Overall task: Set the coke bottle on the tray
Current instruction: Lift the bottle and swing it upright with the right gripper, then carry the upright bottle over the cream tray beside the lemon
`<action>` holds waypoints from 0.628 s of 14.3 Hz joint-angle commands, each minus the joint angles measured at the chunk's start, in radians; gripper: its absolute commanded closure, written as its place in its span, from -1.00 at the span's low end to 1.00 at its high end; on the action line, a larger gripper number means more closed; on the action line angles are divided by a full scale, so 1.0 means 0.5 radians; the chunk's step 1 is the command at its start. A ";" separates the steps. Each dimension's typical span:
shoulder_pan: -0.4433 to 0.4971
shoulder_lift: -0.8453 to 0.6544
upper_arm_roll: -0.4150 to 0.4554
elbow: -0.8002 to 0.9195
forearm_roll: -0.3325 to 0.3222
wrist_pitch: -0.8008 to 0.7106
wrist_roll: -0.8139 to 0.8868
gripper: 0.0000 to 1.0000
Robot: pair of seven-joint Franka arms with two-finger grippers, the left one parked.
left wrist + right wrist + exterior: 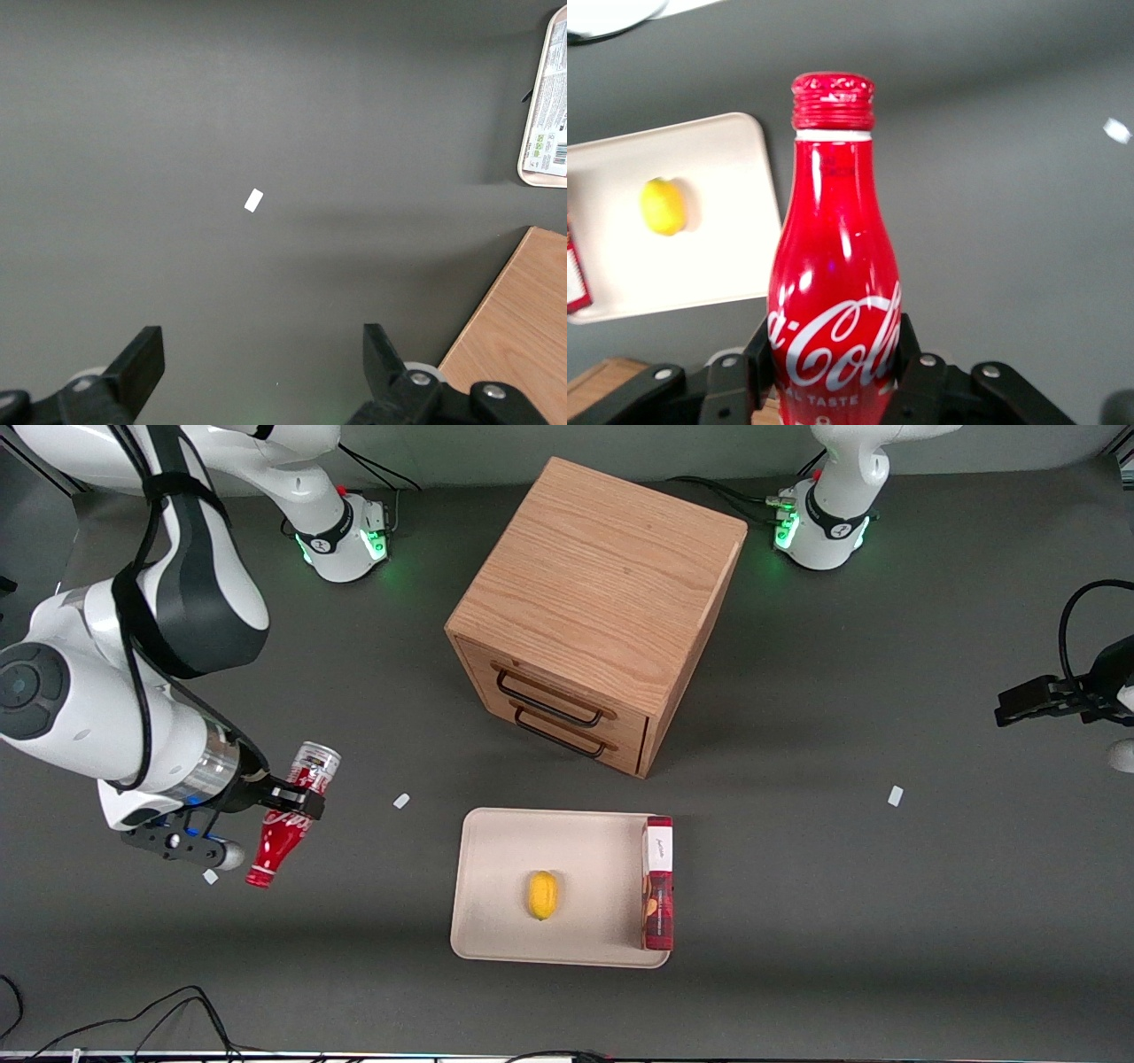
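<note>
Gripper (297, 797) clenched on bottle (285, 824), held tilted above bare table (797, 886), toward the working arm's end, well apart from tray (496, 921); cap pointing down toward the front camera, silver base up.

Step in hand, as judged: carrying bottle over to tray. Best done by keeping height until past the rim; aiming for the bare patch at the tray end nearest the bottle, clear of lemon (542, 895) at mid-tray and red box (657, 881) lying along the tray edge toward the parked arm's end; righting the bottle so the base meets the tray flat, or laying it down gently if kept tilted; opening only once supported, since a round body may roll toward the lemon. Grip on the lower body, on the lettering, looks firm in the wrist view; no slip visible.

Writing: white script "Coca-Col…" on bottle (833, 292), partly hidden by a finger (917, 381); smaller "TASTE" beneath; box label lettering too small to read.
</note>
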 commanded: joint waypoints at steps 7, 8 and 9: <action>0.217 0.775 0.083 0.538 -0.045 0.580 -0.300 0.44; 0.220 0.843 0.083 0.537 -0.042 0.657 -0.300 0.43; 0.238 0.892 0.086 0.534 -0.042 0.712 -0.300 0.43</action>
